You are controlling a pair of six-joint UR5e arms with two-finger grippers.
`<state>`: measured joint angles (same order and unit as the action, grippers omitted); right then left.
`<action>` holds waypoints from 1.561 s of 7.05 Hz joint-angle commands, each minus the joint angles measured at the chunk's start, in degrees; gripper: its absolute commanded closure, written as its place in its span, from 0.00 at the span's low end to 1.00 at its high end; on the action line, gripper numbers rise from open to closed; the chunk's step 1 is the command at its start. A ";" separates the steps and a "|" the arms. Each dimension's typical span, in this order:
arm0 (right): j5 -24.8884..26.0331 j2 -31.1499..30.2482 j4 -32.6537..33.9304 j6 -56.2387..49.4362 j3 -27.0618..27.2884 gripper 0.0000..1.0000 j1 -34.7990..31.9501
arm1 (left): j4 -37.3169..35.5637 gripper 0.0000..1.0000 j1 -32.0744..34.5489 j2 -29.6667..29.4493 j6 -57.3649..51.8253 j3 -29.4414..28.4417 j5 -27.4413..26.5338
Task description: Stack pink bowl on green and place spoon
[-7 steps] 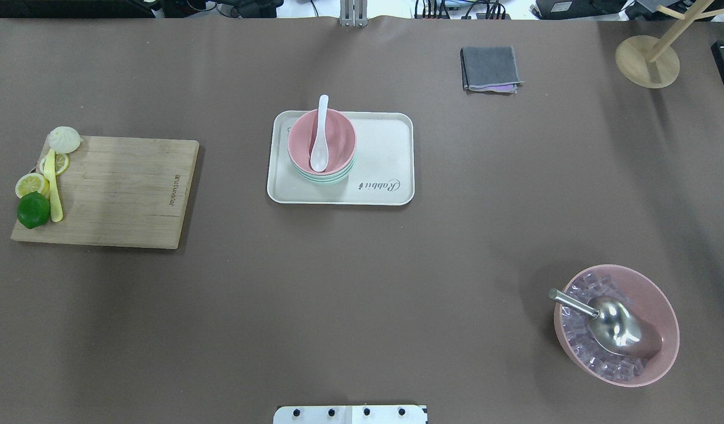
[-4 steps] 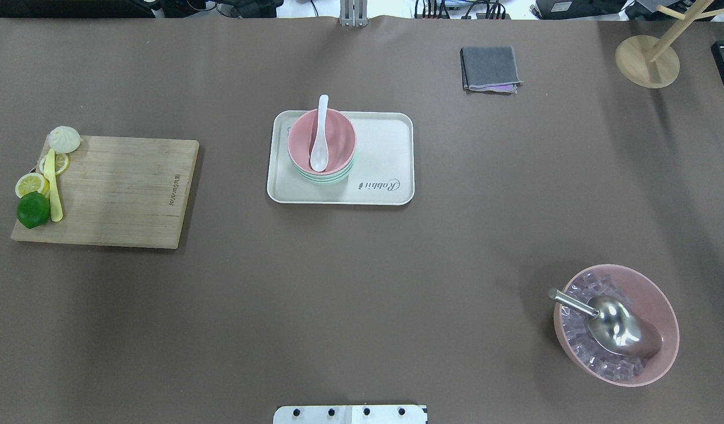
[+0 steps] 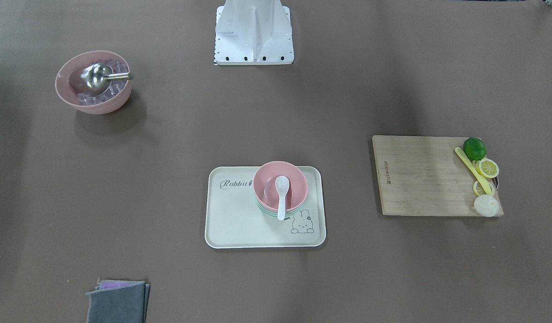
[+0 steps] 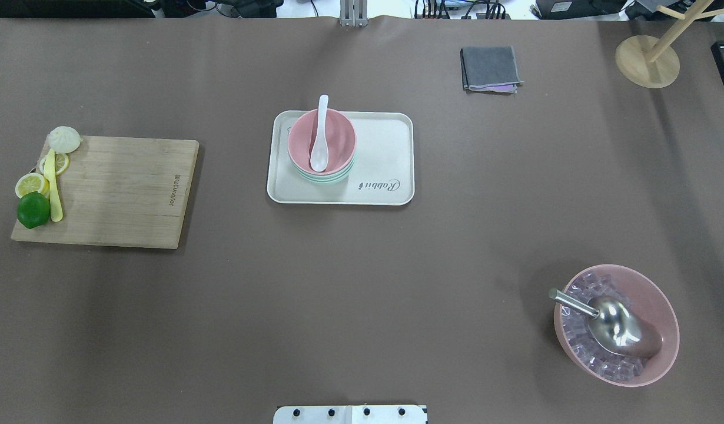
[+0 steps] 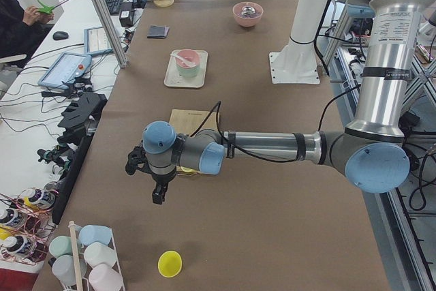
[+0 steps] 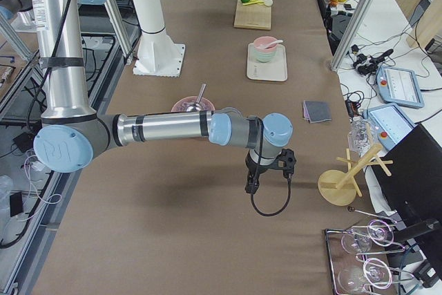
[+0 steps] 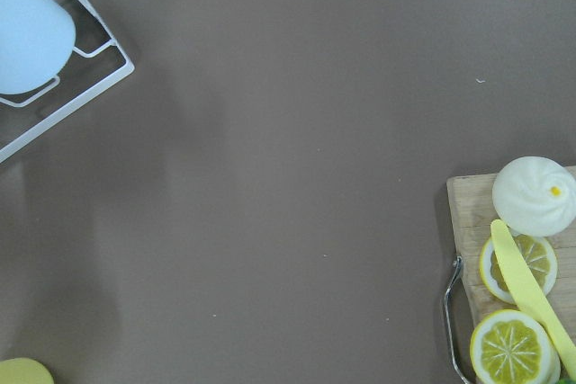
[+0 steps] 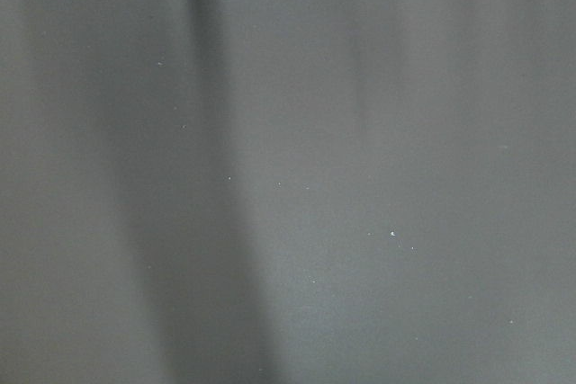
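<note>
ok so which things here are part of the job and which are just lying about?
Job: pink bowl, green bowls under it, white spoon resting in the pink bowl.
Lying about: tray under the stack, big pink bowl of ice, steel scoop, cutting board, lime, grey cloth, wooden stand.

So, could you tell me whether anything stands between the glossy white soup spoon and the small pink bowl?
Nothing visible does: the glossy white soup spoon lies in the small matte pink bowl, which sits on the mint-green bowls.
</note>
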<state>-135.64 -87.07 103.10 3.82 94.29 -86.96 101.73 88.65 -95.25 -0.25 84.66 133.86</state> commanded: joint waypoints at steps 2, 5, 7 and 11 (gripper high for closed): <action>-0.50 -0.47 0.00 1.54 1.25 0.00 -0.05 | -0.92 0.02 0.12 0.24 -0.81 -0.10 0.00; -0.59 -0.38 -0.53 1.54 1.51 0.00 -0.05 | -0.83 0.02 0.20 0.32 -0.81 -0.02 0.35; -0.59 -0.47 -0.79 1.54 1.42 0.00 0.03 | -0.75 0.02 0.12 0.33 -0.81 -0.19 0.09; -0.59 -0.38 -0.88 1.54 1.42 0.00 0.03 | -0.75 0.02 0.03 0.33 -0.81 -0.37 0.08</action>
<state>-136.23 -87.49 102.29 5.36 95.72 -86.92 100.99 88.71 -94.92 -1.05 84.36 134.01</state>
